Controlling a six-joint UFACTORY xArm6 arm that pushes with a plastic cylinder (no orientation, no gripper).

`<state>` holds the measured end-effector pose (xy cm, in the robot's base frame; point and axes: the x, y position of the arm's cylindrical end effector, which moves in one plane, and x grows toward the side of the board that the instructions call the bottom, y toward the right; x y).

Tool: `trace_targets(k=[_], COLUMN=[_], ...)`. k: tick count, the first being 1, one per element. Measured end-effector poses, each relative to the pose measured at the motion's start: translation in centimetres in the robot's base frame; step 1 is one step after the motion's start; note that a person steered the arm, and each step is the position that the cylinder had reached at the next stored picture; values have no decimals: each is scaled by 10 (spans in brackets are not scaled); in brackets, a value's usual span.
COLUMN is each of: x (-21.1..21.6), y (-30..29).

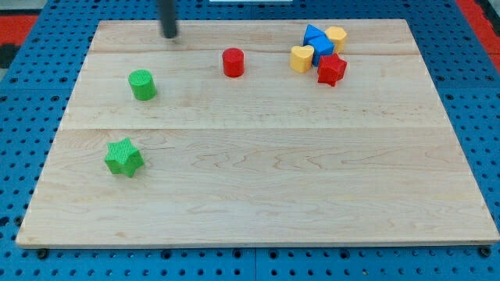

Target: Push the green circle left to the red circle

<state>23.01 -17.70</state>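
The green circle (142, 84) stands on the wooden board at the view's upper left. The red circle (233, 62) stands to its right and a little higher, well apart from it. My tip (169, 35) is near the board's top edge, above and slightly right of the green circle and left of the red circle, touching neither.
A green star (124, 158) lies at the view's left, below the green circle. At the upper right is a cluster: a blue block (316, 40), a yellow block (336, 35), a yellow heart (301, 58) and a red star (331, 69). The board (258, 195) sits on a blue pegboard.
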Motion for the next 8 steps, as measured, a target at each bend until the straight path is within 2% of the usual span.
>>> trace_targets(k=[1,2,3,4,8], x=[63,66,82,82,81], y=[69,200,197,137,128])
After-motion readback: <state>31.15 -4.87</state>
